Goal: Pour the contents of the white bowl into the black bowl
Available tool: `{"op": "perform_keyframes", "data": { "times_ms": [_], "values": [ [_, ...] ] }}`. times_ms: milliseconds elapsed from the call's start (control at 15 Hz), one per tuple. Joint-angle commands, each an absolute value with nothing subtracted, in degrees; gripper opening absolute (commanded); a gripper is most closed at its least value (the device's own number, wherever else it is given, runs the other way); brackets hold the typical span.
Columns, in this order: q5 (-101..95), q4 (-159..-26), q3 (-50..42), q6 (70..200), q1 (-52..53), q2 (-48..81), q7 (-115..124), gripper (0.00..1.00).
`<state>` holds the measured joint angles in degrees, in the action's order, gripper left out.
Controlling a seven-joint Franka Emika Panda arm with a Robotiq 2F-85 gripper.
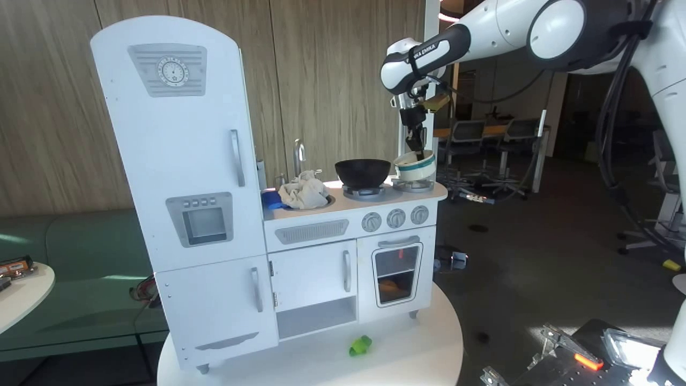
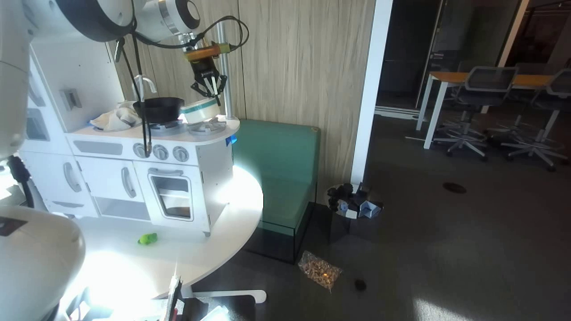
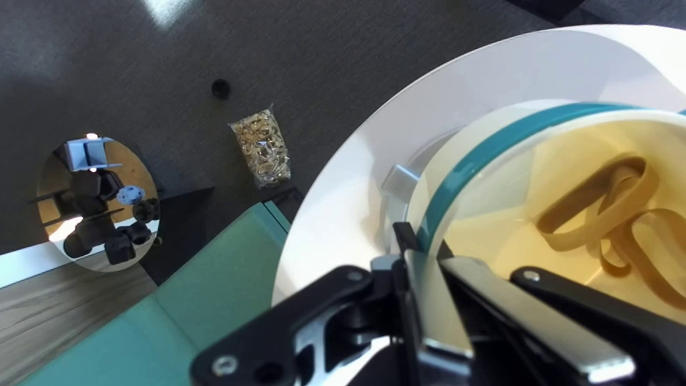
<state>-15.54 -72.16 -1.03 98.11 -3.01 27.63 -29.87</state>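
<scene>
The gripper (image 3: 425,244) pinches the rim of the white bowl (image 2: 199,112), which is tilted over the end burner (image 1: 414,186), contact unclear. The black bowl (image 1: 363,174) lies just beside it, opposite the pinched edge; pouring likely requires lifting and tipping that way.

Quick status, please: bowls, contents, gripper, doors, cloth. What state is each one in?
White bowl: tilted, held by its rim
Gripper: closed on that rim
Tan loops: inside the white bowl
Black bowl: upright on a burner; contents not visible
Oven door: shut
Cabinet door: shut
Upper fridge door: shut
Lower fridge door: shut
Cloth: crumpled
</scene>
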Motion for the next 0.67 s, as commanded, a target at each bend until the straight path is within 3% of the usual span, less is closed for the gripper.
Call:
{"op": "perform_keyframes", "data": {
  "times_ms": [0,133,200,267,400,600],
  "values": [
    [-12.97,-67.99,-0.17,96.97,-4.68,29.88,-31.94,0.32],
    [-12.39,-67.33,-0.14,96.86,-4.97,30.40,-32.16,0.39],
    [-12.17,-66.99,-0.12,96.86,-5.07,30.59,-32.11,0.47],
    [-11.96,-66.71,-0.09,96.78,-5.13,30.76,-32.06,0.62],
    [-11.50,-66.30,-0.07,96.66,-5.09,30.86,-31.86,0.74],
    [-12.49,-66.45,-0.32,96.26,-4.07,29.85,-30.13,0.99]
  ]
}}
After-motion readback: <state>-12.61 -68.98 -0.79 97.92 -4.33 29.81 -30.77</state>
